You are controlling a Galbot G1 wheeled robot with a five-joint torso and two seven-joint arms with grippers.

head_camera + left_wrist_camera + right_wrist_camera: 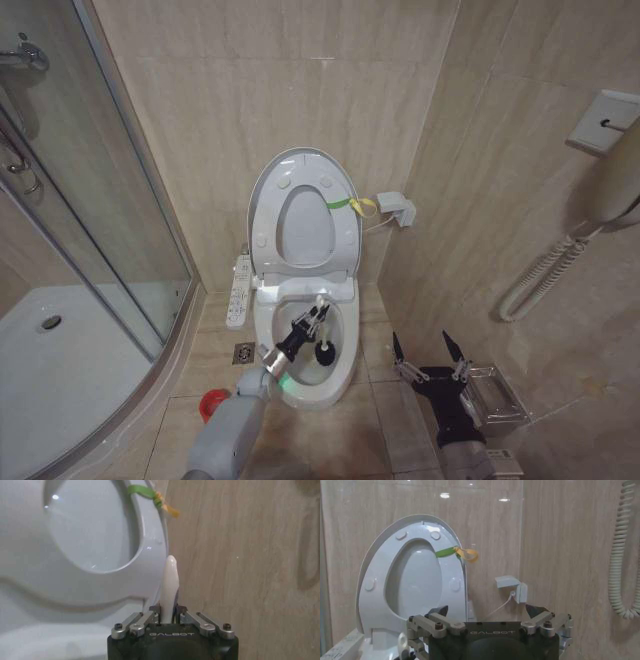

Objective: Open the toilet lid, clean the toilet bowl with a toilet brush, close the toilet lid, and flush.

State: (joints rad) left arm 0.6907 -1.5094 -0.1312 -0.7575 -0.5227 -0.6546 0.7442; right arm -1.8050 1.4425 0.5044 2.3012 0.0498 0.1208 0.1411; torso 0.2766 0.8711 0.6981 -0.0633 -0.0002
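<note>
The left claw (pixel 316 318) pinches the toilet brush (pixel 322 340) by its white handle, black head down inside the toilet bowl (pixel 345 330). The toilet lid (pixel 265 200) stands raised. The right claw (pixel 428 352) hangs wide beside the bowl.

Left arm reaches forward and up from the lower left, wrist angled toward the centre. Left gripper (pixel 318 318) is clamped tight, fingers (pixel 155 612) closed around a thin handle. Right arm sits low at the right side; right gripper (pixel 428 350) points forward, fingers spread wide, holding nothing.
</note>
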